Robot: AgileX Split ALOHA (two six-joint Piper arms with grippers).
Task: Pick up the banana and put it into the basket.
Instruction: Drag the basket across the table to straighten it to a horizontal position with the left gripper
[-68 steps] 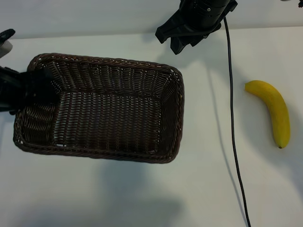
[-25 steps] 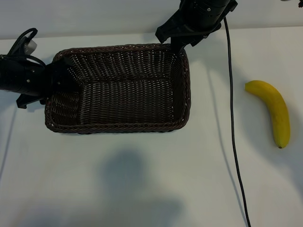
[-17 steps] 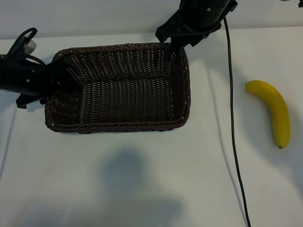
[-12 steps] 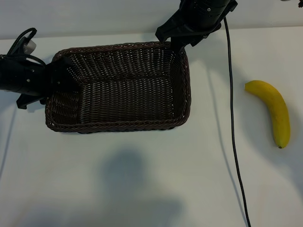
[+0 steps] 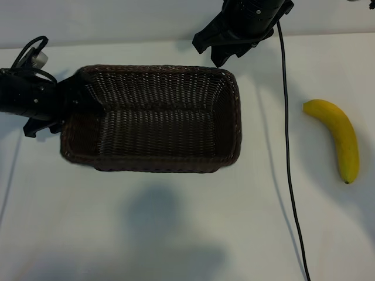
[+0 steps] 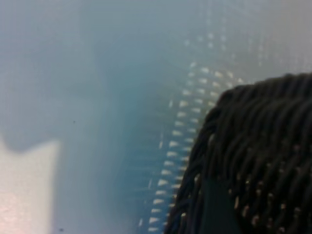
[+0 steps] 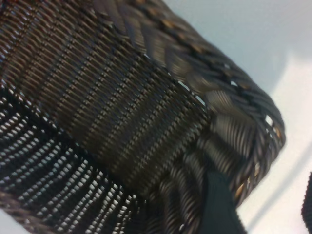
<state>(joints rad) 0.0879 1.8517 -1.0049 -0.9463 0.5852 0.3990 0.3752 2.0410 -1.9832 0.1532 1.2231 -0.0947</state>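
Since released, basket (image 5: 152,117) shifted — blurred.

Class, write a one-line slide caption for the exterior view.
Empty basket at centre, left gripper at its left end, right gripper above its far corner, banana apart at right.

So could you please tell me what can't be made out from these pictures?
- Left gripper, exterior view: fingertips lost against the dark basket end; grip unclear.
- Left wrist view: blurred; only a patch of weave shows.
- Right gripper, exterior view: arm cut off by the top edge; jaw gap hard to read.
- Right wrist view: only a basket corner; banana out of frame.
- Basket underside: hidden in every view.
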